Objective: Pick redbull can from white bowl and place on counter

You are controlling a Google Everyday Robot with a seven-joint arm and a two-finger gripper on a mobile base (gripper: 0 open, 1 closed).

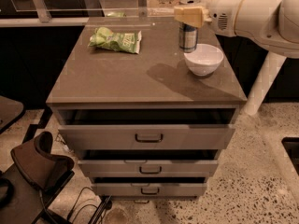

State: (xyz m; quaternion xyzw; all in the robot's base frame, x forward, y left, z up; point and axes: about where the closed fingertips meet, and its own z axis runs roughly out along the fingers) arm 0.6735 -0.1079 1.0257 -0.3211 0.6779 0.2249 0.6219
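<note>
The redbull can (pixel 188 38), blue and silver, hangs upright from my gripper (pixel 190 17), which is shut on its top. The can is out of the white bowl (pixel 203 59) and sits above and just left of the bowl's far rim, over the counter (pixel 140 78). The bowl is empty and stands on the right side of the counter. My white arm (pixel 254 15) reaches in from the upper right.
A green snack bag (pixel 116 40) lies at the counter's far left. A glass panel (pixel 84 1) runs along the back edge. Three handled drawers (pixel 148 137) stand slightly open below. A dark chair (pixel 39 164) is at lower left on the terrazzo floor.
</note>
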